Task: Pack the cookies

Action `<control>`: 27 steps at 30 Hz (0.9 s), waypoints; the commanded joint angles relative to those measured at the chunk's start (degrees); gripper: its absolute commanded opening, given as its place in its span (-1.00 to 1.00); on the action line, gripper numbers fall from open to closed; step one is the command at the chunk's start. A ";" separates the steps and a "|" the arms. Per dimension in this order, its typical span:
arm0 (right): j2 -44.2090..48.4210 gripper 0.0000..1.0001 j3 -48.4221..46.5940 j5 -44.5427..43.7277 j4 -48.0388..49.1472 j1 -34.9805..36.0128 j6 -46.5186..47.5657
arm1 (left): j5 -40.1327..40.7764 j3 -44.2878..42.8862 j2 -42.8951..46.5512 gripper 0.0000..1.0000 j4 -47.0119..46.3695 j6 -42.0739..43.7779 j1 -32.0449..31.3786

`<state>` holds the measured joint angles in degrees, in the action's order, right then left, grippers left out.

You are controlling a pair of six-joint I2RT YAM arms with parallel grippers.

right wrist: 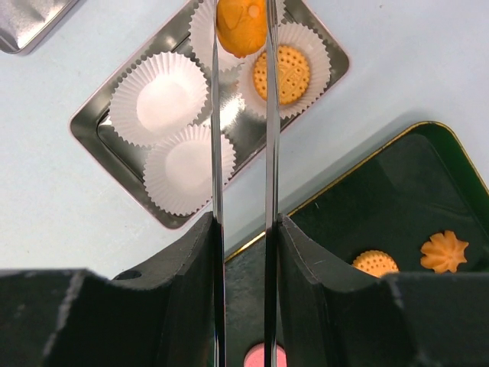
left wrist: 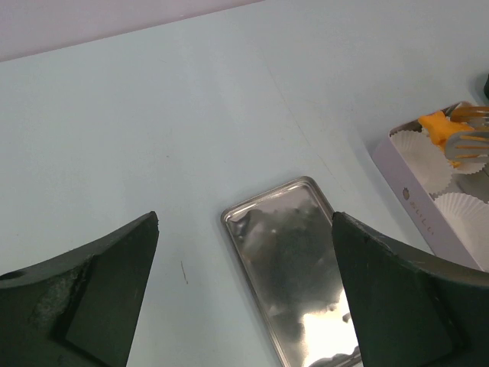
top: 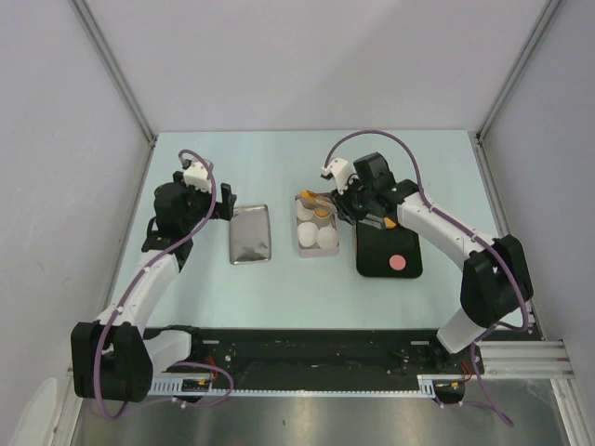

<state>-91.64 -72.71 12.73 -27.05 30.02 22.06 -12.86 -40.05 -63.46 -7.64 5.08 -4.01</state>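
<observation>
- The right tool (right wrist: 243,245) is closed partway on a pair of thin metal tongs (right wrist: 216,153), and it presses their two blades close together.
- The tong tips pinch an orange cookie (right wrist: 241,27). It sits over the far end of the open tin (right wrist: 90,131), above one of the white paper cups (right wrist: 159,98). I cannot tell whether it touches that cup.
- The tin holds four such cups in two rows. In the cup just beside the pinched cookie, a dotted round cookie (right wrist: 281,74) lies flat.
- A black tray (right wrist: 405,191) lies on the desk (top: 279,167) just beside the tin, on the right arm's side.
- On the tray are a small round cookie (right wrist: 374,262) and a flower-shaped cookie (right wrist: 444,252), near each other but apart.
- A pink cookie (top: 398,262) lies on the same tray, closer to the arm bases.
- The left tool (left wrist: 244,222) has its fingers spread wide and grips nothing. It hangs above the desk at the far end of a shiny tin lid (top: 251,234).
- The lid lies flat to the left of the tin, with a strip of desk between them.
</observation>
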 commanded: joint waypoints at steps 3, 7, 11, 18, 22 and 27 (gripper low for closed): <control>-1.18 -0.45 -3.05 -0.16 4.20 0.83 -0.53 | 0.30 -0.03 0.00 0.99 -2.03 1.33 -0.38; -2.32 -0.44 -3.23 -0.16 4.72 1.36 -0.44 | 0.47 0.06 -0.08 1.00 -2.12 1.33 -0.38; -3.81 -0.43 -3.67 -0.43 4.72 1.71 -0.18 | 0.56 0.15 -0.17 0.99 -2.12 1.42 -0.38; -4.95 -0.41 -3.67 -0.78 4.81 1.88 0.00 | 0.47 -0.03 -0.08 0.99 -2.03 1.42 -0.38; -5.92 -0.40 -3.67 -0.87 4.90 1.97 0.00 | 0.56 0.06 0.00 0.99 -1.94 1.42 -0.30; -6.89 -0.39 -3.67 -1.22 5.16 2.15 0.17 | 0.65 0.33 -0.08 0.99 -2.12 1.60 -0.38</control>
<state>-97.78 -73.73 12.03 -24.77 31.70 22.06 -12.19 -40.05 -63.66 -7.64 5.21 -4.01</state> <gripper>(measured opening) 0.380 0.996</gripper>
